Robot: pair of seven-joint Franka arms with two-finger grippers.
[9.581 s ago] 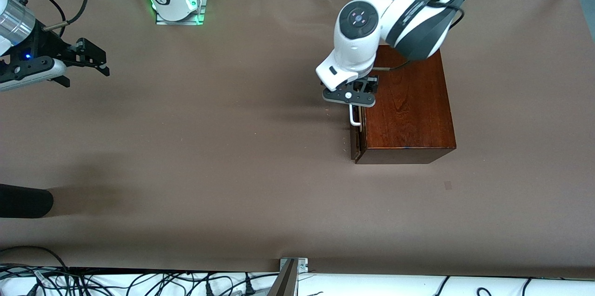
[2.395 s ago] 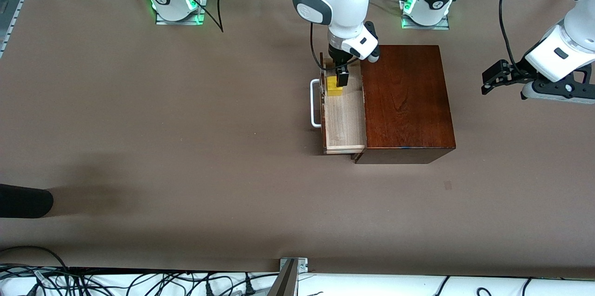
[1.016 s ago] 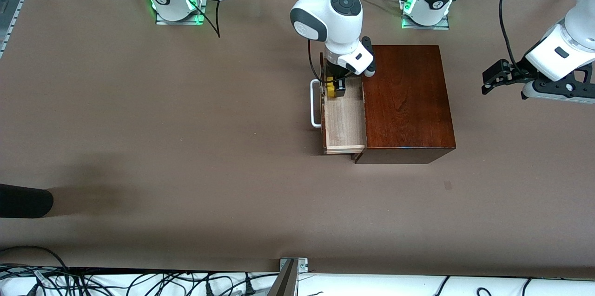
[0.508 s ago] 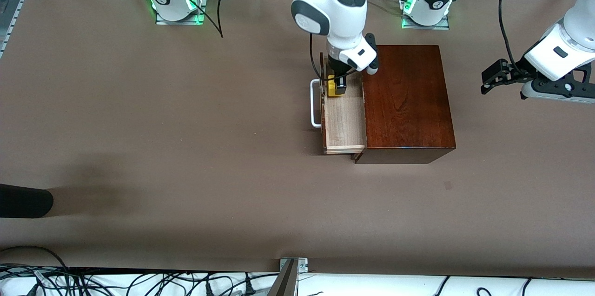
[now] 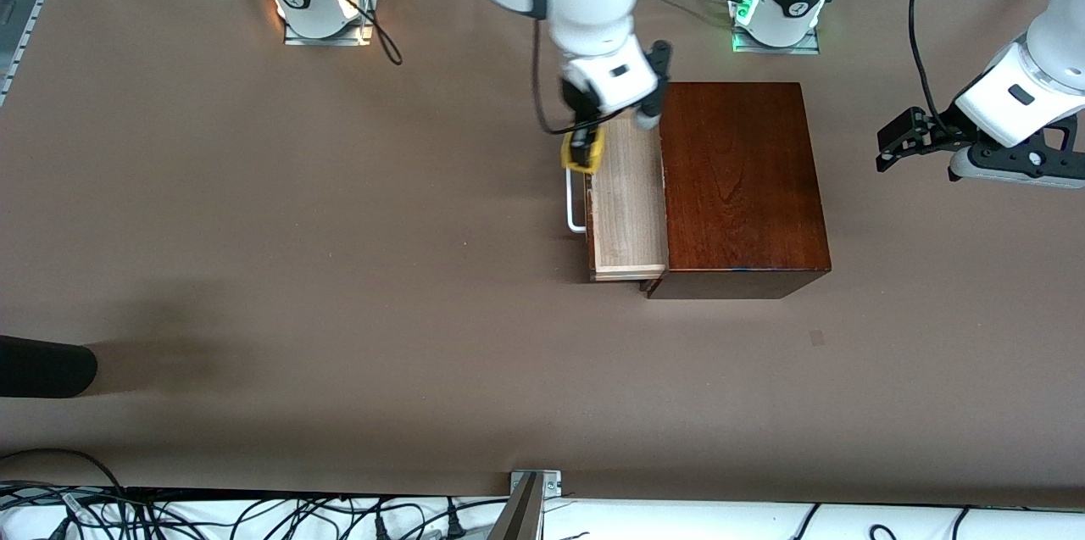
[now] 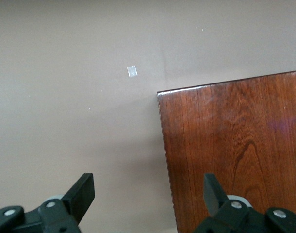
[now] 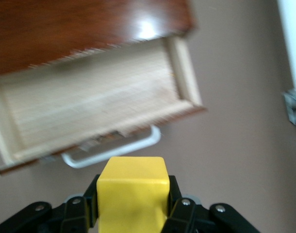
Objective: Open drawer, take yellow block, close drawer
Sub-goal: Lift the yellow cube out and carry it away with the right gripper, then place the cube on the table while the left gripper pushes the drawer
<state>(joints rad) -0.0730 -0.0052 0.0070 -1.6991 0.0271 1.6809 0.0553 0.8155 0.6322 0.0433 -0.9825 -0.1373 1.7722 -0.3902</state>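
Observation:
The drawer [image 5: 625, 209] stands pulled out of the dark wooden box [image 5: 737, 184], its pale inside bare and its white bar handle [image 5: 573, 205] toward the right arm's end. My right gripper [image 5: 583, 148] is shut on the yellow block [image 5: 585, 152] and holds it in the air over the drawer's front edge. In the right wrist view the block [image 7: 133, 191] sits between the fingers, above the open drawer [image 7: 90, 109] and handle [image 7: 114, 150]. My left gripper [image 5: 920, 141] is open and empty, waiting in the air past the box at the left arm's end; its wrist view shows the box top [image 6: 235, 150].
A black rounded object [image 5: 42, 366] lies at the table edge at the right arm's end. A small pale patch [image 5: 816, 338] marks the table nearer the camera than the box. Cables run along the near edge.
My right gripper has risen out of the drawer with the yellow block and shifted toward the handle. The drawer has been pulled open. The left arm has risen and moved aside.

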